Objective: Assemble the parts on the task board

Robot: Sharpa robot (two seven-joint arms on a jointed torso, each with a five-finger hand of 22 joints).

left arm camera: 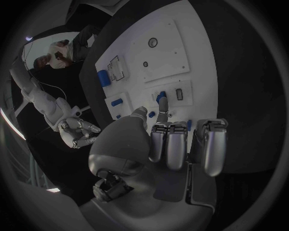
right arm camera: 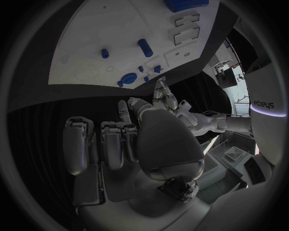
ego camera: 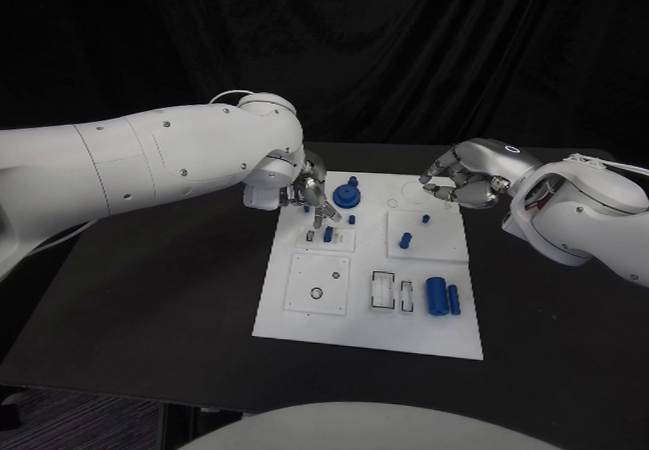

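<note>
- Even light from above is falling on the white task board [ego camera: 369,317], which is standing out brightly against the black table [ego camera: 148,307] and dark backdrop.
- Soft shadows are lying under the left hand [ego camera: 300,189] and right hand [ego camera: 463,183].
- Both wrist views are bending straight edges strongly, darkening toward the circle's rim.
- Nearby fingers [left arm camera: 175,144] are looking slightly soft.

A black table [ego camera: 147,317] stands before a dark curtain [ego camera: 419,59]; beneath its near edge shows what may be patterned flooring [ego camera: 86,420].
</note>
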